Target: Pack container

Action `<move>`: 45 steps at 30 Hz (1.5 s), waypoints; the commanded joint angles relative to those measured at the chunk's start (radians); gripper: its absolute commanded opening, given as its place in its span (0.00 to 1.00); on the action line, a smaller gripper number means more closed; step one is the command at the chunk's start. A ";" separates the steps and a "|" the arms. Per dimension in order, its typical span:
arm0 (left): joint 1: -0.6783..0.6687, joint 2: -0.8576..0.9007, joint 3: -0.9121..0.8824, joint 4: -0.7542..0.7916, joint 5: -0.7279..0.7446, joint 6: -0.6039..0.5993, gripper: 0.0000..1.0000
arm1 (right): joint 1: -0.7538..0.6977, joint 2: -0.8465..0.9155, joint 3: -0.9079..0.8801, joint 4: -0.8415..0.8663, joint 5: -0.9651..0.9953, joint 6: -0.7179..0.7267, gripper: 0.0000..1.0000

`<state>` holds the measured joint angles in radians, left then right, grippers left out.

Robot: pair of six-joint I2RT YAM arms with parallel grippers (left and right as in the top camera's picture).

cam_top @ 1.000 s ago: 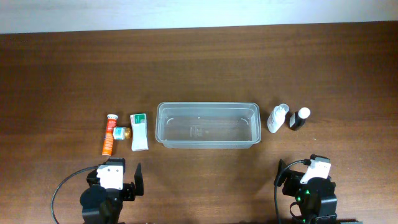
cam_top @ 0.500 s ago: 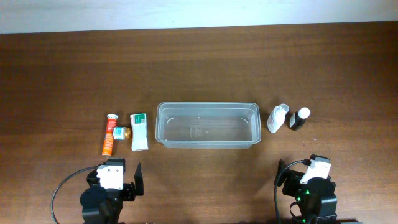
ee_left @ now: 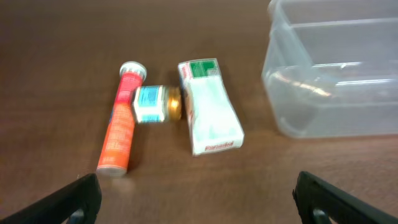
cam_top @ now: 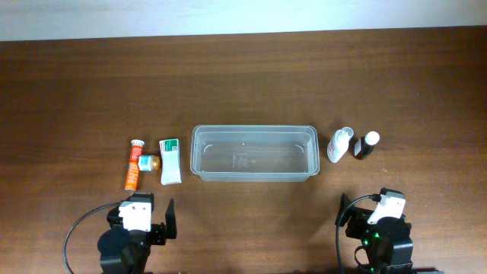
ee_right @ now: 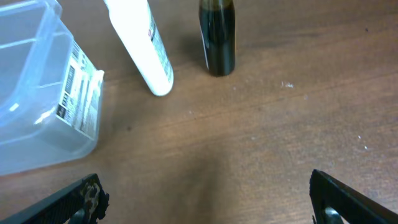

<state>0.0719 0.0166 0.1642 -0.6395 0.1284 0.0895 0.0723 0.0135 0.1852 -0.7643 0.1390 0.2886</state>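
Long clear plastic tub (cam_top: 253,152) empty, nothing packed. Left fingers (ee_left: 78,198), right fingers (ee_right: 81,198) spread open, empty; items (cam_top: 170,161) wait ahead on counter (cam_top: 243,76).

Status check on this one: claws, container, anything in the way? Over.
Left claw open, right claw open, both empty. Container empty, mid-table. Nothing blocking: orange tube, small jar, white box left of it; white bottle, dark bottle right.
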 commanded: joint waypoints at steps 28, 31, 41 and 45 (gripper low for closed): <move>-0.004 0.824 0.683 -0.195 0.171 0.065 1.00 | -0.008 0.784 0.896 -0.298 -0.258 -0.083 0.99; -0.003 0.995 0.827 -0.258 0.170 0.085 1.00 | -0.008 0.961 1.117 -0.412 -0.269 -0.082 0.98; -0.004 1.265 1.017 -0.351 0.162 0.085 1.00 | -0.007 1.319 1.352 -0.542 -0.243 -0.066 0.97; -0.004 1.293 1.017 -0.377 0.084 0.085 1.00 | -0.007 1.442 1.352 -0.557 -0.175 -0.045 0.95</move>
<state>0.0723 1.2934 1.1637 -1.0046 0.2806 0.1570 0.0715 1.3834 1.5242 -1.3182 -0.0998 0.2329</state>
